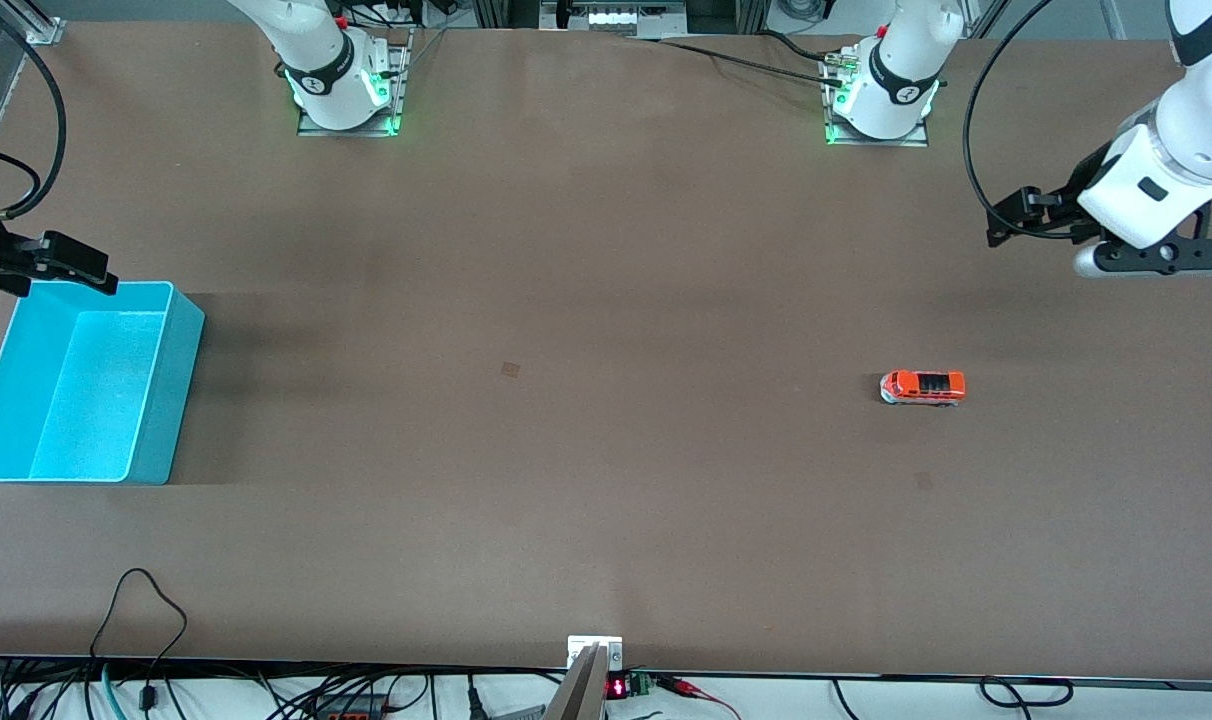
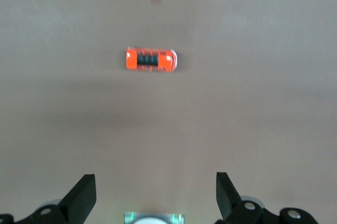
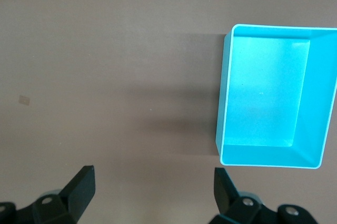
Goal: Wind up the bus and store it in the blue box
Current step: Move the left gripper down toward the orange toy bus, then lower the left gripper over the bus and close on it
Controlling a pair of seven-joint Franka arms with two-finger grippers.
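Note:
The small orange bus [image 1: 923, 387] lies on the brown table toward the left arm's end, its grey-white front pointing toward the right arm's end. It also shows in the left wrist view [image 2: 151, 59]. My left gripper [image 2: 156, 182] is open and empty, held high over the table farther from the front camera than the bus. The light blue box [image 1: 171, 400] stands empty at the right arm's end; its rim shows in the right wrist view [image 3: 225, 92]. My right gripper [image 3: 154, 174] is open and empty, held over bare table beside the box.
The left arm's wrist [image 1: 1146, 190] hangs near the table's end. A small darker patch [image 1: 510, 369] marks the table's middle. Cables [image 1: 146, 600] lie along the edge nearest the front camera. The arm bases [image 1: 346, 90] stand along the farthest edge.

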